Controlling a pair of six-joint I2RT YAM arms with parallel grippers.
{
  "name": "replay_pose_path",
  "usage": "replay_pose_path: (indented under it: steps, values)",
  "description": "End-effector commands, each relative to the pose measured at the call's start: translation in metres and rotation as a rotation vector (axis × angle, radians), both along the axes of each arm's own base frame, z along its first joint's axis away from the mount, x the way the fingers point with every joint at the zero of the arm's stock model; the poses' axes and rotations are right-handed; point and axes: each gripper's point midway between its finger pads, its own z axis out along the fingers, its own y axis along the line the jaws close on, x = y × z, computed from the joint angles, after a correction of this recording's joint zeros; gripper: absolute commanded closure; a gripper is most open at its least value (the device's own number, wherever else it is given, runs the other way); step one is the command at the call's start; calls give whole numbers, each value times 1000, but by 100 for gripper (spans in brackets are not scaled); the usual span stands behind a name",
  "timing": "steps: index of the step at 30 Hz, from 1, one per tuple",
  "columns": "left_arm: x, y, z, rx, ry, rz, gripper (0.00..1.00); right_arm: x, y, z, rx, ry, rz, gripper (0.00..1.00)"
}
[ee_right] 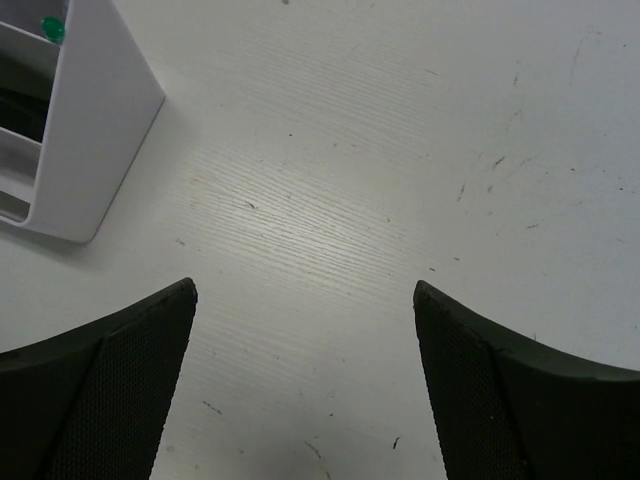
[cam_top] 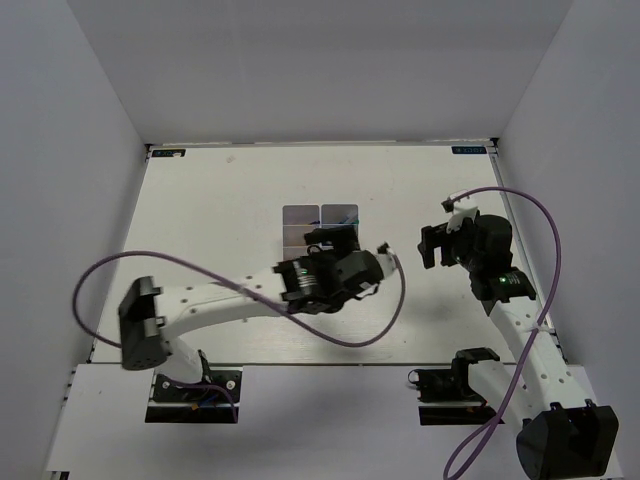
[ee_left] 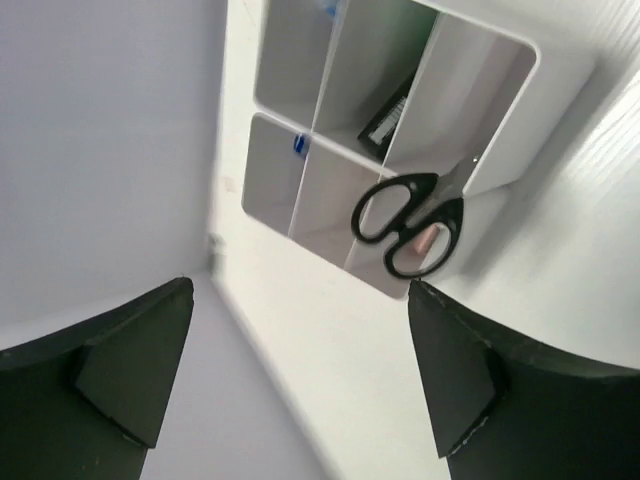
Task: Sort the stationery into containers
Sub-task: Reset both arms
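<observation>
Scissors (ee_left: 408,222) are the likeliest source of trouble: their glossy black loop handles rise above the rim of the containers (ee_left: 500,130) and seem to lean against a thin divider, though which compartment holds the blades I cannot tell. The left gripper (ee_left: 300,330) hangs just above and short of that block with its fingers spread wide and nothing between them. If it pulls away low, I judge a finger could catch a loop and tip the scissors out, or drag the whole light block across the table (ee_right: 400,150). The right gripper (ee_right: 305,340) is likewise spread and empty over bare tabletop, with the block's outer wall near its left finger; a sideways sweep there could shove the block. The containers sit at the middle of the table and look like thin, smooth white plastic with rounded corners and straight partitions, so they probably slide easily on the pale, faintly grained and lightly scuffed surface. Inside them, a flat black marker (ee_left: 385,118) lies slanted against one wall, a small blue piece (ee_left: 299,145) shows at a divider crossing, and a round green tip (ee_right: 52,28) peeks over the rim. A pinkish patch shows through one handle loop; what it is I cannot tell. Both pairs of fingers are matte black, wedge-shaped, with finely textured pads.
</observation>
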Motion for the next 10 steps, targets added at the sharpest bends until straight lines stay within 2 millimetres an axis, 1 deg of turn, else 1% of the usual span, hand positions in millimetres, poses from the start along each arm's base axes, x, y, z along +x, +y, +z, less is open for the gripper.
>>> replay_pose_path:
  steps: [1,2,3,4,5,6,7,8,9,10]
  values:
    - [-31,46,35,-444,131,204,0,-3,9,4,60,9,24,10]
    - [-41,66,45,-608,175,242,0,-3,9,5,103,20,-13,10]
    - [-47,74,30,-633,212,257,0,0,4,6,109,18,-56,10]
    - [-58,80,32,-726,290,239,0,3,2,9,130,13,-96,10]
    - [-63,89,43,-867,306,261,0,2,-1,8,137,18,-115,10]
    - [-65,102,10,-840,329,302,0,2,-1,5,135,22,-118,10]
    - [-68,113,14,-908,336,299,0,2,0,7,161,15,-126,10]
    - [-70,121,19,-983,330,309,0,0,2,4,168,29,-123,10]
    - [-69,138,-1,-973,321,355,0,-2,4,4,180,38,-110,10]
    - [-70,142,-5,-981,324,363,0,-4,7,3,187,42,-93,10]
